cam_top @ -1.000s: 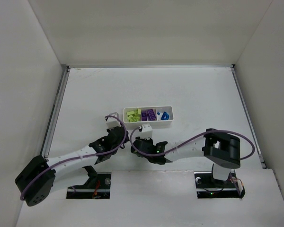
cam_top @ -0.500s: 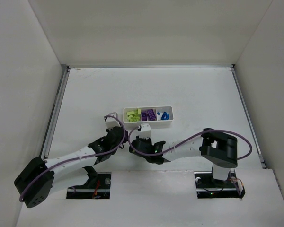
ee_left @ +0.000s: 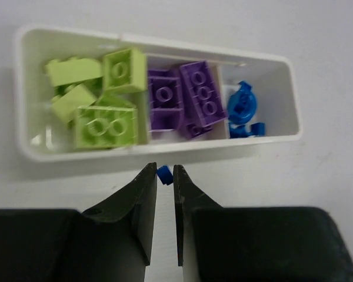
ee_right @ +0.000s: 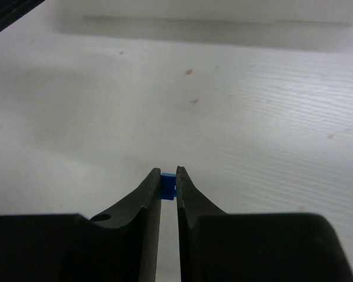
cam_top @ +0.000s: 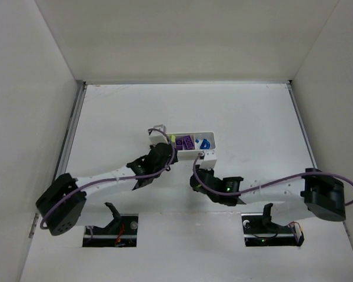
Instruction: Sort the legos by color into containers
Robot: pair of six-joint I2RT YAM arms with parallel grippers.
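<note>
The right end effector [ee_right: 168, 175] is clamped on a small blue brick [ee_right: 167, 185] over the white desk [ee_right: 253, 117]. The left end effector [ee_left: 165, 170] pinches a second blue brick [ee_left: 163, 173] just before the near wall of the white three-compartment tray [ee_left: 212, 144]. The tray holds yellow-green bricks [ee_left: 100, 111] on the left, purple bricks [ee_left: 188, 97] in the middle and blue pieces [ee_left: 243, 106] on the right.
</note>
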